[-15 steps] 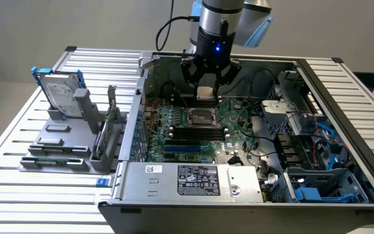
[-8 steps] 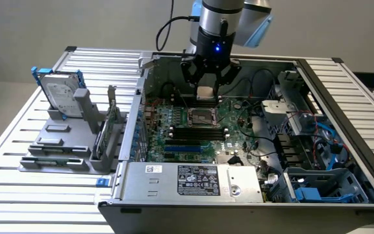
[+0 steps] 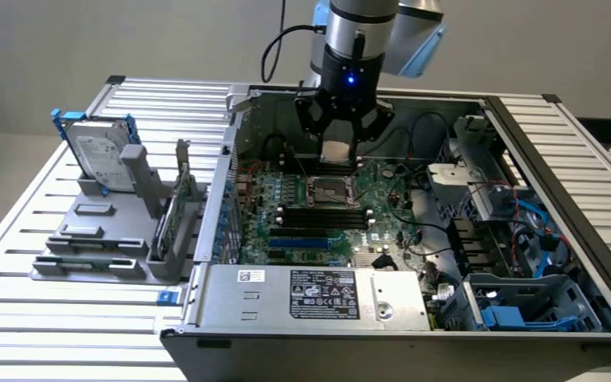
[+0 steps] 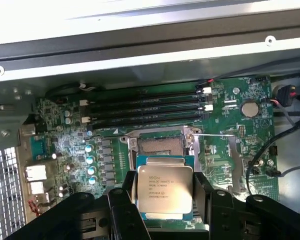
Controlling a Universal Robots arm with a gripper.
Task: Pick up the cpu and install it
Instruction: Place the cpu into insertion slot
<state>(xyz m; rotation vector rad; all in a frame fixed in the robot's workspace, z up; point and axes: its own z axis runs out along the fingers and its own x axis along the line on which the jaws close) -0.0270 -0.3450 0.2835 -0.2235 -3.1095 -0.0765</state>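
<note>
Holding the cpu (image 4: 165, 187) by two of its sides, the gripper (image 4: 165, 200) has its black fingers (image 4: 121, 200) pressed shut on it. The cpu is a small, flat square. Its top is pale silver-grey metal and looks smooth. A thin blue-green edge peeks out around the metal top. A few short lines of dark writing are printed on the metal, with a tiny mark in one corner, but the letters are too small to read for sure.

The cpu hangs in the air inside the open computer case (image 3: 518, 131), over the green board (image 4: 225, 150). It is close to the dark square socket (image 4: 160, 145), which has a metal frame around it. Long black slots (image 4: 145, 107) lie on the far side of the socket.

In the exterior view, the gripper (image 3: 337, 155) and the cpu (image 3: 336, 151) are above the socket (image 3: 330, 191). At the front of the case, a silver box (image 3: 317, 293) has a black and white label with writing too small to read. To the exterior view's left, a hard drive (image 3: 102, 151) with a white label stands in a grey holder (image 3: 93, 239).
</note>
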